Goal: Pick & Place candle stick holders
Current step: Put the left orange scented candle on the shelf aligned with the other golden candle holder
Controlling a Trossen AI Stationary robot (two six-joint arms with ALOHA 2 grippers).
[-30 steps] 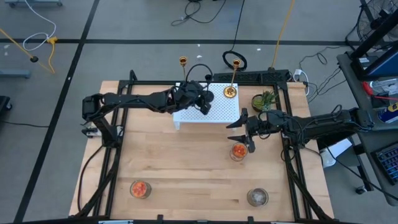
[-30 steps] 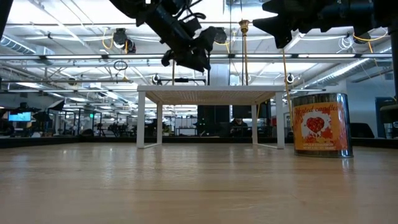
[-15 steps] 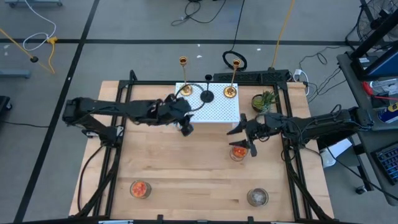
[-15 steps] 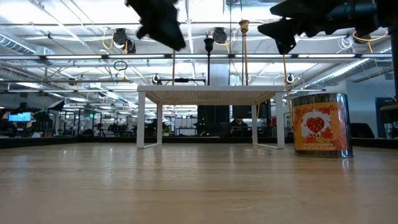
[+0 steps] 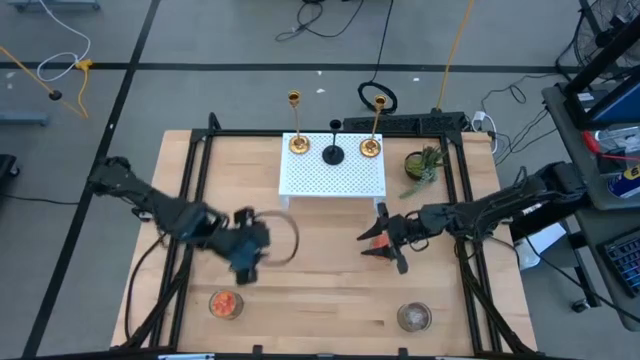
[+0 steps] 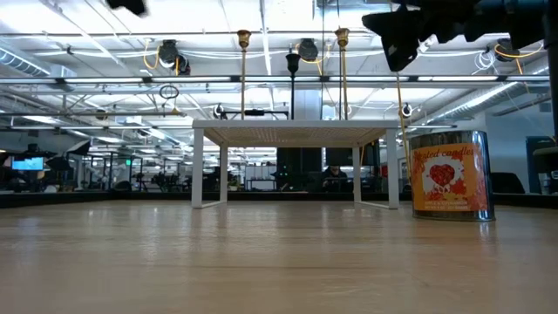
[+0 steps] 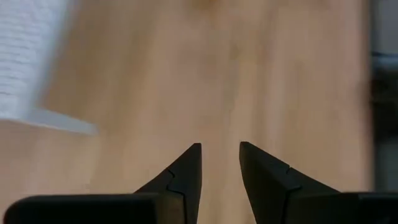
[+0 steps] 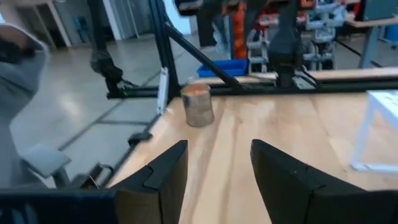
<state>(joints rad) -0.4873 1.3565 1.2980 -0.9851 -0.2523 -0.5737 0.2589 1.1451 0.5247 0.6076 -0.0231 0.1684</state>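
Note:
Two slim gold sticks [image 5: 297, 143] [image 5: 370, 146] and a short black holder [image 5: 333, 154] stand by their round bases on the white rack [image 5: 333, 175]. One orange-red glass cup [image 5: 373, 240] [image 6: 449, 174] stands on the table under my right gripper [image 5: 384, 243]. That gripper is open and hangs well above the cup in the low view [image 6: 401, 39]. A second orange-red cup [image 5: 225, 303] [image 8: 198, 104] and a greyish clear cup [image 5: 414, 316] stand near the near edge. My left gripper [image 5: 246, 266] [image 7: 221, 155] is open and empty over the table's near left part.
A small green potted plant [image 5: 424, 162] stands right of the rack. The black frame rails [image 5: 195, 200] run along the table's left and right sides. Bare wood lies between the rack and the near cups.
My left gripper has drawn back from the rack, going toward the table's near left and ending close to the near-left orange cup. The black holder stays standing on the rack. My right gripper has shifted a little toward the near edge, above the orange cup.

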